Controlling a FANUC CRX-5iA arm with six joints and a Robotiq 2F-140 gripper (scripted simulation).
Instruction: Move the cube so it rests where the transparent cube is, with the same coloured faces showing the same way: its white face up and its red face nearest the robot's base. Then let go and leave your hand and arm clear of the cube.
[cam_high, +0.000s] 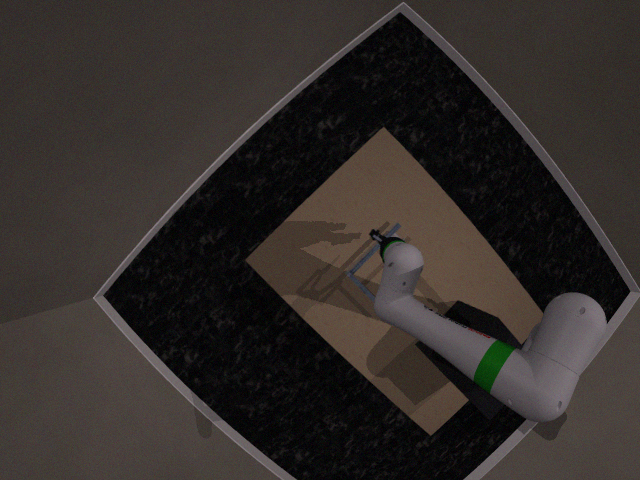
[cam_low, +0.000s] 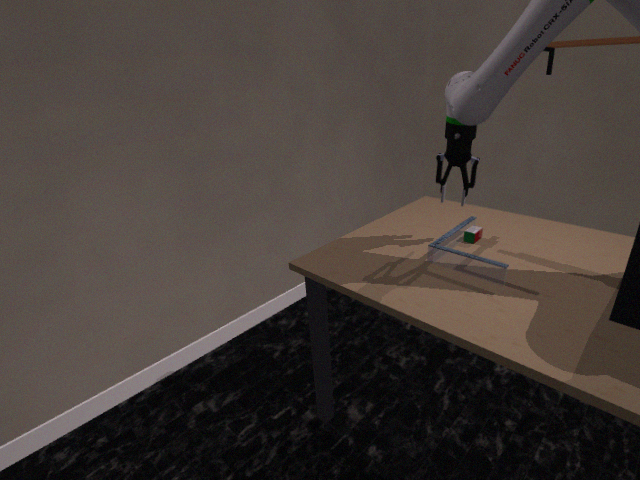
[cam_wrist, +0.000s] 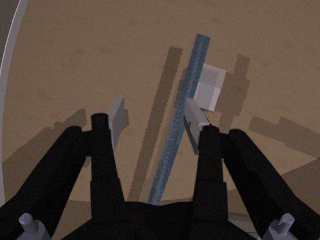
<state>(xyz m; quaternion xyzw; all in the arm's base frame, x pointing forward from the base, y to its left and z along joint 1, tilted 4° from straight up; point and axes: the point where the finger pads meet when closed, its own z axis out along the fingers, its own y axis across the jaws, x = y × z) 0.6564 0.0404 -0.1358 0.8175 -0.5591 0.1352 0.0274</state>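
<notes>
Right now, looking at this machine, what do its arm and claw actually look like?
The arm is smooth, rounded white tubing with bulbous joints, green bands around it and red-and-black FANUC lettering along one segment. The gripper is black, with two jointed fingers ending in slim pale grey pads. No cables show.
</notes>
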